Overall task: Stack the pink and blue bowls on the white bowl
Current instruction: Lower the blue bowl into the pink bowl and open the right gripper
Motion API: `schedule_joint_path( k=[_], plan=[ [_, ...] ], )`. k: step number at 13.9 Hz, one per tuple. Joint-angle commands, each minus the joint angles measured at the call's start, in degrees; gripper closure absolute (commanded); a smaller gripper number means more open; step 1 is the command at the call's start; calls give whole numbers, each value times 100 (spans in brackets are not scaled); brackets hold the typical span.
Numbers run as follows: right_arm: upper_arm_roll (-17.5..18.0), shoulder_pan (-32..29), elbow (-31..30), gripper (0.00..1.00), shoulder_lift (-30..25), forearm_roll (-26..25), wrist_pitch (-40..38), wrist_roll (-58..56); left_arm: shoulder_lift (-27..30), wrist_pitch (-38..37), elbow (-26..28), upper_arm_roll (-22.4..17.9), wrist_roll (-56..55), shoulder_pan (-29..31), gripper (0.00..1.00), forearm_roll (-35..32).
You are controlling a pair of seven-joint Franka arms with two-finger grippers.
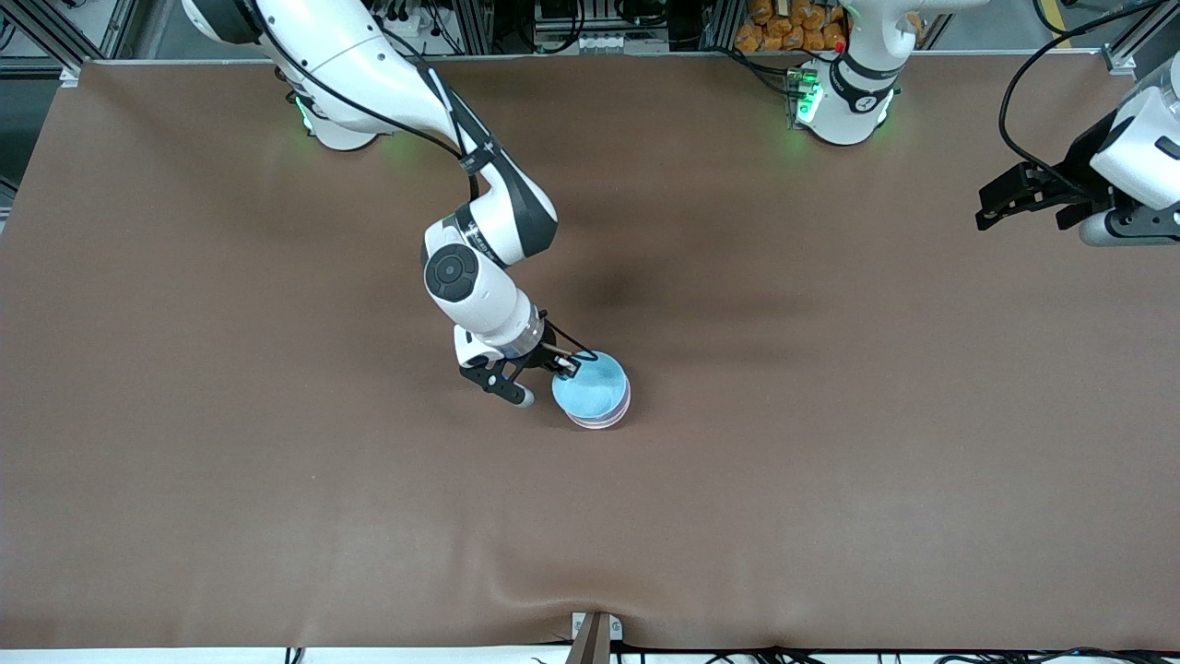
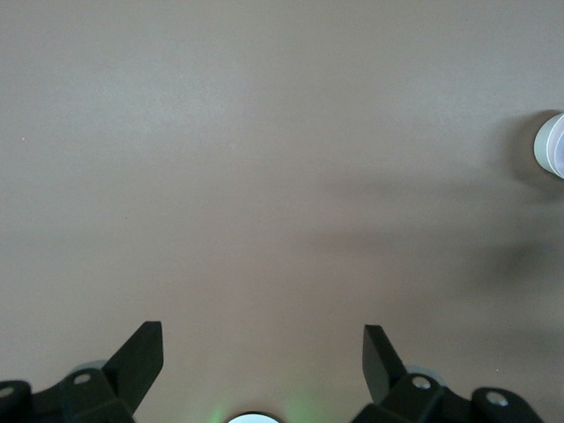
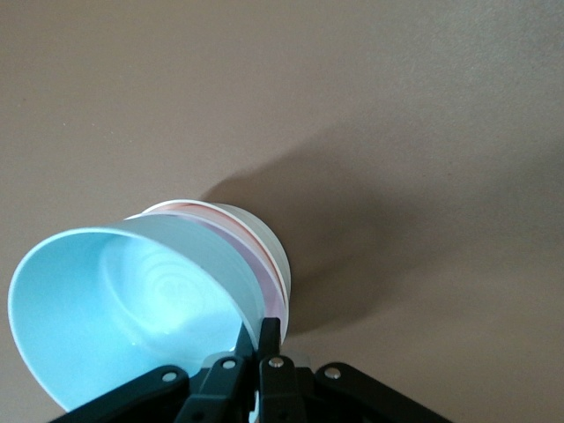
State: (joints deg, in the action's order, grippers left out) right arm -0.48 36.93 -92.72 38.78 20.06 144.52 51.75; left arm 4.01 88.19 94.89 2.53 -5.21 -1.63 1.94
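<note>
The blue bowl is on top of a stack in the middle of the table. It sits in the pink bowl, and the white bowl is under both. In the right wrist view the blue bowl leans a little against the pink rim. My right gripper is shut on the blue bowl's rim, on the side toward the robots. My left gripper waits open and empty in the air over the left arm's end of the table. Its wrist view catches only an edge of the stack.
A brown cloth covers the whole table and wrinkles near the front edge. A small bracket sits at the middle of that edge. Orange items lie off the table near the left arm's base.
</note>
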Motion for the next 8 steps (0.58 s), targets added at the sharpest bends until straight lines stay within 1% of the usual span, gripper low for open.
schedule_joint_path(
  k=[1, 5, 6, 7, 8],
  plan=[
    [-66, 78, 132, 100, 129, -2, 94, 90, -75, -29, -155, 28, 2, 5, 0, -71],
    [-66, 25, 167, 100, 226, -19, 94, 81, -75, -30, -155, 28, 2, -13, 0, -54],
    [-66, -10, 176, 76, 218, -19, 85, 64, -75, -30, -155, 28, 2, -13, 0, -54],
    [-66, -28, 193, 1, 217, -11, 85, 90, -75, -30, -155, 28, 2, -30, 0, -54],
    [-75, -2, 193, 0, 191, -37, 85, 55, -84, -30, -155, 28, 2, -48, 0, -54]
  ],
)
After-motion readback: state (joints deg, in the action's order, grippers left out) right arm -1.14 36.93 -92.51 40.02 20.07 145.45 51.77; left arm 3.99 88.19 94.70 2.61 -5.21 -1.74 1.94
